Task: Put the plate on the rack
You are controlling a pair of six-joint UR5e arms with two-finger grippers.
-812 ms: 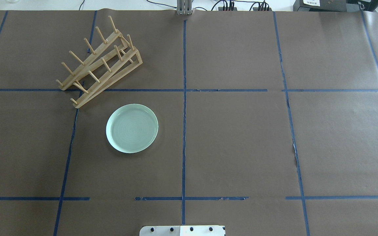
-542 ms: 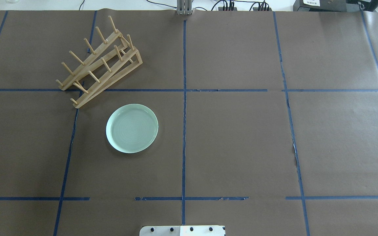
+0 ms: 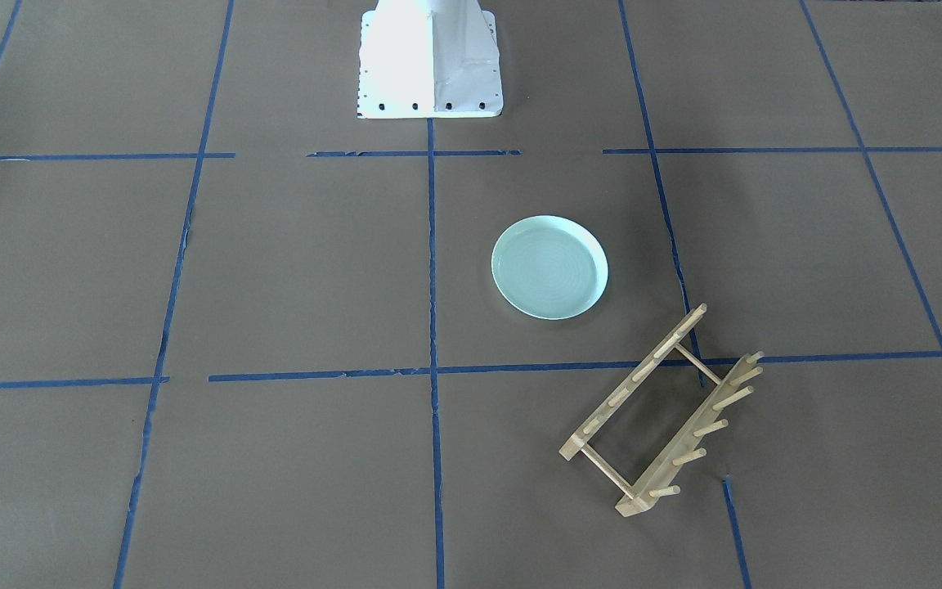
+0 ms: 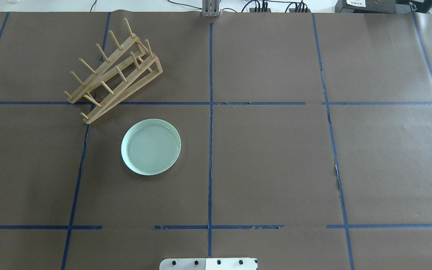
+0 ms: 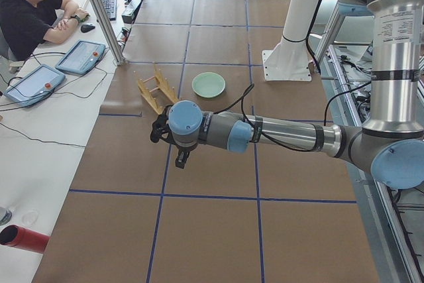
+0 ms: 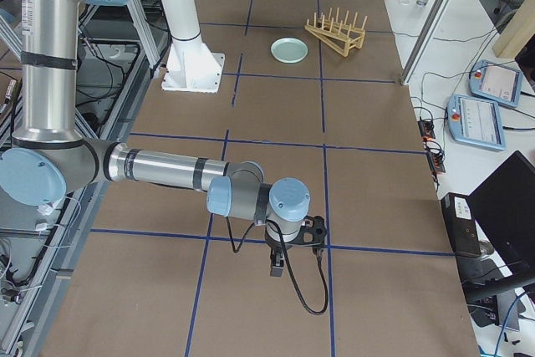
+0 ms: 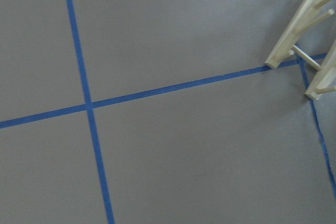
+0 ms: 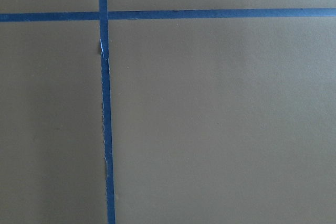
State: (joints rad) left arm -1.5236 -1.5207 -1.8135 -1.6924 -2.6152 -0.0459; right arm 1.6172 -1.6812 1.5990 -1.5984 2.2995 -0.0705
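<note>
We see the pale mint-green plate [image 4: 151, 147] lying flat, rim up, on the paper-covered desk [image 4: 276, 168], in its left half, about midway between the near and far edges. The wooden dish rack [image 4: 114, 71] stands slantwise toward the far left corner, pegs pointing up, near the plate but apart from it. Our left gripper [image 5: 158, 130] hangs over the desk's left end and our right gripper [image 6: 315, 232] over its right end. We cannot tell whether either pincer is released or clenched.
</note>
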